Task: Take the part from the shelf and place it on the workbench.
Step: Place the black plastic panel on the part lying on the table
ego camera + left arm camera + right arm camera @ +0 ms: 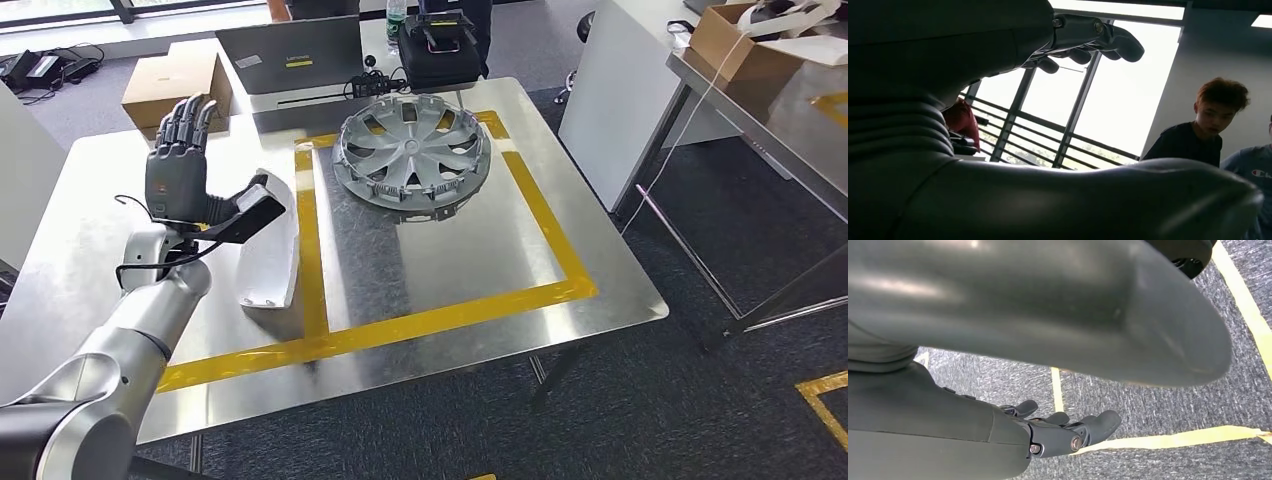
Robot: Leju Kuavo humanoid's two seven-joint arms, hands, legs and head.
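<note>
Left hand (180,165) up over the bench (90,230), fingers (190,115) straight and spread, thumb out toward the part (275,245) — nothing gripped. The white part lies flat on the steel just beside that hand, along the yellow tape (310,250). It looks like a thin curved plastic shell: light, I'd guess, fairly stiff, smooth enough to slide on steel. Best hold is probably across its narrow width near the middle, thumb under the edge. Further in, the hubcap (412,155) sits inside the taped square. The right hand (1058,432) hangs over the carpet (1158,410), fingers loosely curled, empty.
</note>
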